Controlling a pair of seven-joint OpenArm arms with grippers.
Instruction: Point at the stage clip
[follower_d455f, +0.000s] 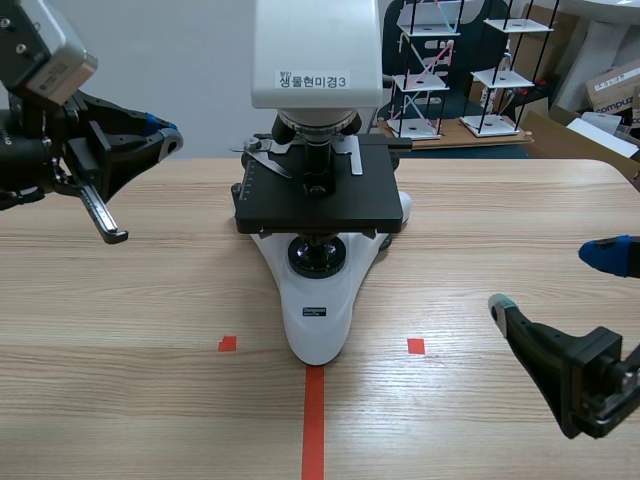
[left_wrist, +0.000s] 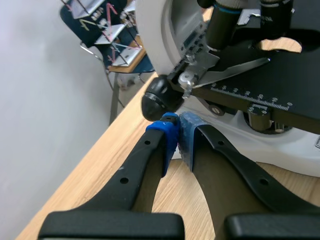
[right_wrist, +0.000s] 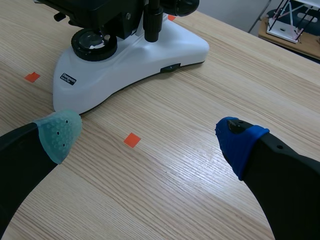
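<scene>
A white microscope (follower_d455f: 315, 310) with a black stage (follower_d455f: 315, 200) stands mid-table. On the stage lie silver stage clips (follower_d455f: 268, 158), one to each side of the lens. In the left wrist view a clip (left_wrist: 235, 70) stretches over the stage (left_wrist: 280, 75) just beyond a black knob (left_wrist: 156, 97). My left gripper (follower_d455f: 168, 135) hangs raised to the left of the stage, shut (left_wrist: 177, 132), its blue pads pressed together right under that knob and short of the clip. My right gripper (follower_d455f: 552, 280) is low at the near right, open (right_wrist: 148, 136) over bare table, aimed at the microscope's base (right_wrist: 130, 60).
Orange-red tape marks (follower_d455f: 314, 420) lie on the wooden table in front of the microscope. Wire model racks (follower_d455f: 430, 70) and cardboard boxes (follower_d455f: 612, 85) stand behind the table's far edge. A pale wall lies beyond the table's far edge.
</scene>
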